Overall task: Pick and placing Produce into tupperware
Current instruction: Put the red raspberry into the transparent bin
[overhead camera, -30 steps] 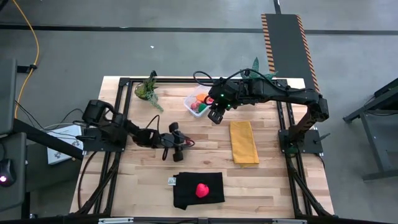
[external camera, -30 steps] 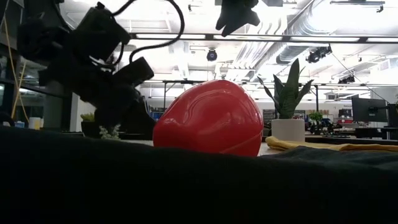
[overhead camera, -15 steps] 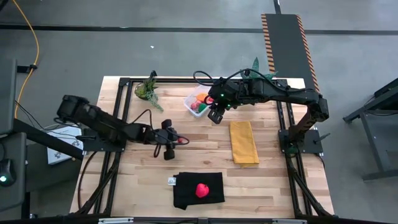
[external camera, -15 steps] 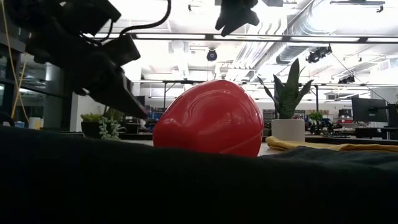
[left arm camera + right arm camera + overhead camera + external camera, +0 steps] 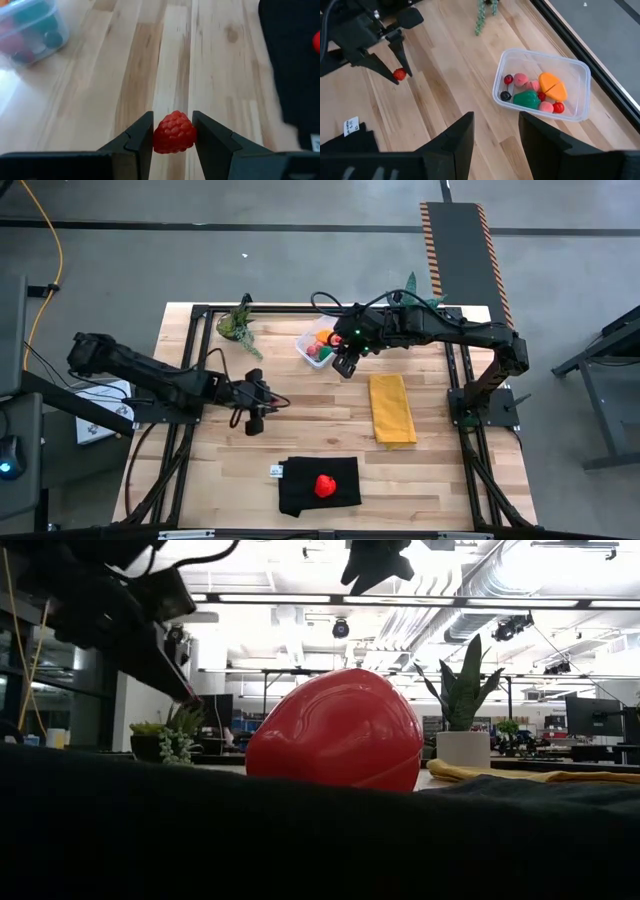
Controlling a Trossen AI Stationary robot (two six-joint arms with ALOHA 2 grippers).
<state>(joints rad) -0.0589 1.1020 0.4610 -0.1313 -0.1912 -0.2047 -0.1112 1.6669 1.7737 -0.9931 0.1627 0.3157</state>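
Tupperware near the table's far edge, beside a potted plant, holds an orange piece, a green piece and small red, pink and dark berries. Left gripper, over bare wood toward the table's middle, is clamped on a red raspberry; right gripper hovers beside the tub, jaws parted, holding nothing. Toward the near edge a black cloth carries a red strawberry-like piece, and a yellow cloth lies right of centre.
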